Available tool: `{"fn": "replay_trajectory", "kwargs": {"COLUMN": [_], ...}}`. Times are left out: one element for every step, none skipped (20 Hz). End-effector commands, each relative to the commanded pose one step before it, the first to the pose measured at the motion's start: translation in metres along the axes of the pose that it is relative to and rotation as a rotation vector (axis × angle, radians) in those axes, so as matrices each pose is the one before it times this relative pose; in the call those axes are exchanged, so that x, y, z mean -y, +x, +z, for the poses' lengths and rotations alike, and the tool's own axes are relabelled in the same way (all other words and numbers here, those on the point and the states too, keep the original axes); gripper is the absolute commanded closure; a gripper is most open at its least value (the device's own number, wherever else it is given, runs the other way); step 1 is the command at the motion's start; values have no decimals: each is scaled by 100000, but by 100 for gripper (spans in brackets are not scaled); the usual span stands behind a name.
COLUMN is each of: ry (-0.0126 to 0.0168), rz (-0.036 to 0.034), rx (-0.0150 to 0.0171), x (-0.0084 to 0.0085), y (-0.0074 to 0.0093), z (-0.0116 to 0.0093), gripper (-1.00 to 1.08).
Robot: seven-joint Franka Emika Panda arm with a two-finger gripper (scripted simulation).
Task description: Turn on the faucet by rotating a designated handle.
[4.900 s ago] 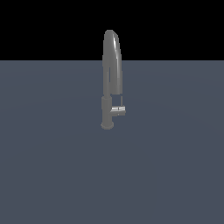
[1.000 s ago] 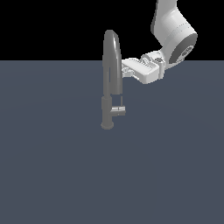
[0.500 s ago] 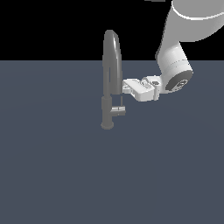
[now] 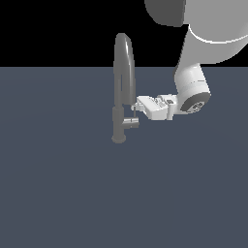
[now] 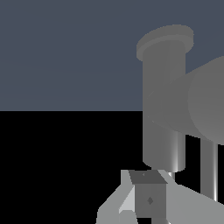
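White and blocky, the gripper (image 4: 136,110) reaches in horizontally from the exterior view's right, its tips right beside the faucet (image 4: 122,87) column and just above the handle (image 4: 131,123). Whether its fingers are apart or together cannot be told: the exterior view shows them too small, and the wrist view shows only a pale finger (image 5: 131,199) with a dark pad close against the grey metal. No grip on anything can be made out.

The handle is a short silver stub low on the column, its long axis level and pointing toward the exterior view's right, toward the arm. A thin rod rises from it toward the gripper tips; whether the two touch is unclear.

The faucet stands near the middle of the exterior view, on a flat dark blue-grey surface (image 4: 63,193). Its long axis is upright: a round base, a slim column, then a high arch whose spout curves back down on the handle's side, ending just above the gripper. In the wrist view the faucet (image 5: 168,96) fills much of the right half close up as thick grey cylinders.

Behind the gripper, the arm (image 4: 193,82) climbs out of the frame at the exterior view's upper right. The spout's hanging end and the column crowd the gripper tips from above and beside.
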State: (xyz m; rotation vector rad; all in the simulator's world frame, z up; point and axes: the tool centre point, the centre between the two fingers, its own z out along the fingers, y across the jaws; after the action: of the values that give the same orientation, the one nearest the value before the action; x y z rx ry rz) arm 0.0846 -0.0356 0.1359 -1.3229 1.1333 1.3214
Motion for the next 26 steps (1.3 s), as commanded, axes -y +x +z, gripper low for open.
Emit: {"fn": "replay_trajectory", "kwargs": {"ry": [220,0,-74,0,0,0,0,0,0,26,0,0,0,0,0,24,0,0,311,0,-40,0,-40,0,-40,0], "rz": [67,0,16,0,0,0,0,0,0,-41,0,0,0,0,0,-43,0,0,64,0,-11,0,-11,0,-10,0], "rx": [168,0,-38,0,0,0,0,0,0,8,0,0,0,0,0,4,0,0,-181,0,26,0,26,0,26,0], "x": [52,0,-28,-169,-171,-174,-177,-179,-182,-194,-187,-190,-193,-195,-198,-210,-203,0,263,-239,-238,-245,-245,-251,-251,-258], "y": [13,0,20,-70,-71,-72,-73,-74,-75,-100,-77,-79,-80,-81,-82,-109,-85,0,244,-3,-6,-3,-6,-3,-6,-3], "z": [10,0,-4,6,6,6,6,6,6,-11,6,6,6,6,6,-10,5,0,-15,-8,12,-8,12,-9,11,-9], "gripper": [108,108,108,108,108,108,108,108,108,108,108,108,108,108,108,108,108,108,108,108,108,108,108,108,108,108]}}
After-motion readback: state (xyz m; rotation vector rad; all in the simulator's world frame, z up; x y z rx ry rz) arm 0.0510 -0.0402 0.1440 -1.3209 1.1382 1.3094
